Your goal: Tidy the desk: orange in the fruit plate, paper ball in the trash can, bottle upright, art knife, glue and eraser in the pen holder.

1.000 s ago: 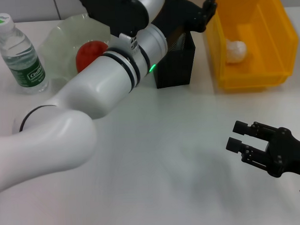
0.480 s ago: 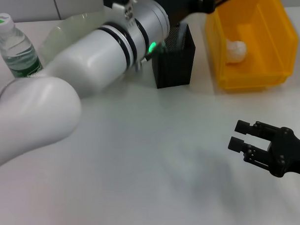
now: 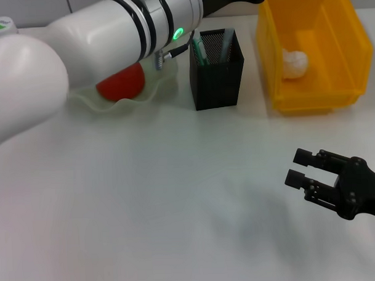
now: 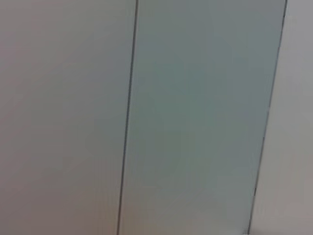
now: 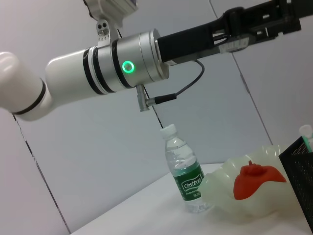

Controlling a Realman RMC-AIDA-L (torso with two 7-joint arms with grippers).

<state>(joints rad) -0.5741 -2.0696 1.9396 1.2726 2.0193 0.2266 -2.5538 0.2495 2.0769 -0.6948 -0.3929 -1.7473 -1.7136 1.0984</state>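
Lifted higher than a second ago, the left arm [image 3: 110,32] now clears the pen holder [image 3: 217,68], uncovering the knife [image 3: 199,52] and glue [image 3: 224,48] inside; its fingers are out of sight. Left to right: bottle [image 5: 187,171] upright, orange [image 3: 119,81] in the plate [image 3: 134,100], paper ball [image 3: 294,63] in the bin [image 3: 314,50]. Right gripper [image 3: 302,167] hangs spread and empty, unmoved. Retreat is best made straight up, clear of the holder.

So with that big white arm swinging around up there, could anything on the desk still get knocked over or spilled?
Possibly. The left arm passes just above the fruit plate holding the orange, so a low sweep might clip its rim. The bottle stands upright beside the plate, close under the arm, and looks easy to topple. The pen holder also sits near the arm's path.
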